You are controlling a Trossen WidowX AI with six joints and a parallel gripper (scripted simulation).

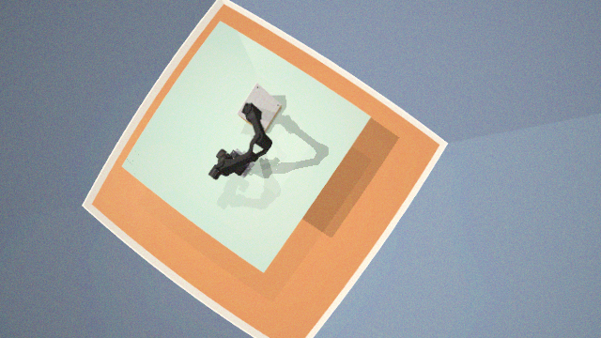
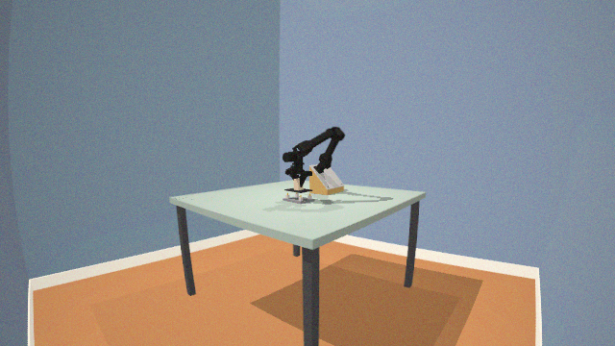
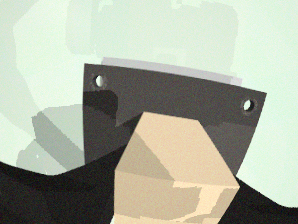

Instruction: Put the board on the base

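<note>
The black board (image 2: 298,190) (image 3: 170,95), its beige handle (image 2: 296,184) (image 3: 175,150) upward, is above the grey base (image 2: 294,200) (image 3: 170,67), level, not seated.

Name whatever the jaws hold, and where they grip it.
The black board, gripped by the square handle on its top.

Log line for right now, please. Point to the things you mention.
pincer (image 2: 298,181): shut on handle (image 2: 297,185) (image 3: 170,145) | board (image 2: 298,190) (image 3: 165,92): held above base (image 2: 299,200) (image 3: 170,67), handle up | pins: not seen through two visible holes | release: pending
</note>
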